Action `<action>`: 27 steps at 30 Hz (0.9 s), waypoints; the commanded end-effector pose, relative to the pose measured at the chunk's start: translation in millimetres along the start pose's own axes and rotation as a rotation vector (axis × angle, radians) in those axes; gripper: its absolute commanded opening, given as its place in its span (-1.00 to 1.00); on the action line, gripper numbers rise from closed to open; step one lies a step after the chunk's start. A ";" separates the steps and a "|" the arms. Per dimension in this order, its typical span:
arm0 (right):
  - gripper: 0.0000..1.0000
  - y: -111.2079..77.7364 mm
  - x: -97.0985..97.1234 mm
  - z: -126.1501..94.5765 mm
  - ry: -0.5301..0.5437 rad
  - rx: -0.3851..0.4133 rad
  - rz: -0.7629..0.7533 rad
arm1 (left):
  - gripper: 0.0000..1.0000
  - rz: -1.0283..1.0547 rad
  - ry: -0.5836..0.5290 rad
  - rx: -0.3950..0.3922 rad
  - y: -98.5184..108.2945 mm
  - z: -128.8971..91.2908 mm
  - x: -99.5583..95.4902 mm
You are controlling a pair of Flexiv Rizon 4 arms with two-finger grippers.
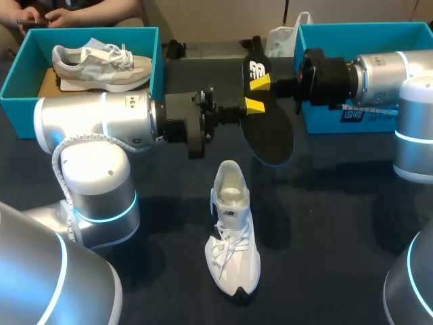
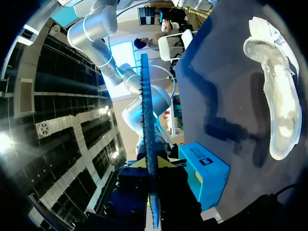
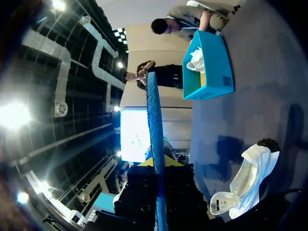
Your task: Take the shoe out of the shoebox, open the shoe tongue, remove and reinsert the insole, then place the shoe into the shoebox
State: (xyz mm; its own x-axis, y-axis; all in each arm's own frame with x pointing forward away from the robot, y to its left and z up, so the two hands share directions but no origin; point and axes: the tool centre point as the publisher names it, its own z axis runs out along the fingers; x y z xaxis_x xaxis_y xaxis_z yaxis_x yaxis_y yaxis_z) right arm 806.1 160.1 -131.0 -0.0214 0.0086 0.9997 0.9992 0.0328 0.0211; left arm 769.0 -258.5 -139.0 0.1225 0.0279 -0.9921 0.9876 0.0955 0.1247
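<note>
A black insole [image 1: 267, 128] hangs in the air over the middle of the table, held at its heel half by both grippers. My left gripper [image 1: 254, 105] is shut on it from the left, and my right gripper [image 1: 262, 81] is shut on it from the right, a little farther back. Each wrist view shows the insole edge-on [image 2: 147, 120] [image 3: 154, 120], pinched between the yellow tips of the left gripper [image 2: 153, 162] and the right gripper [image 3: 157, 161]. The white shoe [image 1: 232, 230] [image 2: 276, 96] [image 3: 248, 185] lies on the table below, nearer the front, its tongue pulled open.
One teal shoebox [image 1: 20, 74] stands at the back left with a second grey-white shoe [image 1: 101, 64] in it. Another teal shoebox [image 1: 338, 34] stands at the back right, behind my right arm, with a white bag [image 1: 281, 37] beside it.
</note>
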 end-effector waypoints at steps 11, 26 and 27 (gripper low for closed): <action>1.00 -10.7 6.6 -15.3 0.010 -0.047 -0.045 | -1.00 -0.047 -0.011 -0.034 -1.2 -29.5 -4.2; 1.00 -21.4 11.1 -44.5 -0.028 -0.078 -0.061 | -1.00 -0.895 0.000 0.024 8.7 -78.5 -7.7; 1.00 -21.4 11.1 -44.5 -0.028 -0.078 -0.061 | -1.00 -0.874 -0.010 0.030 8.6 -79.7 -9.9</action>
State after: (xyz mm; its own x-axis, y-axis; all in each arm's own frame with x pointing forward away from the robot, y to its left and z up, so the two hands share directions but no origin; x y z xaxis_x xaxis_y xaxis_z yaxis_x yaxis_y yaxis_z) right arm 790.4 116.7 -122.4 -0.0845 0.0291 0.9960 0.9956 -0.0378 0.0856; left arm 768.7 -191.2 -131.6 -0.3631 -0.0476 -0.9305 0.9213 0.1308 -0.3662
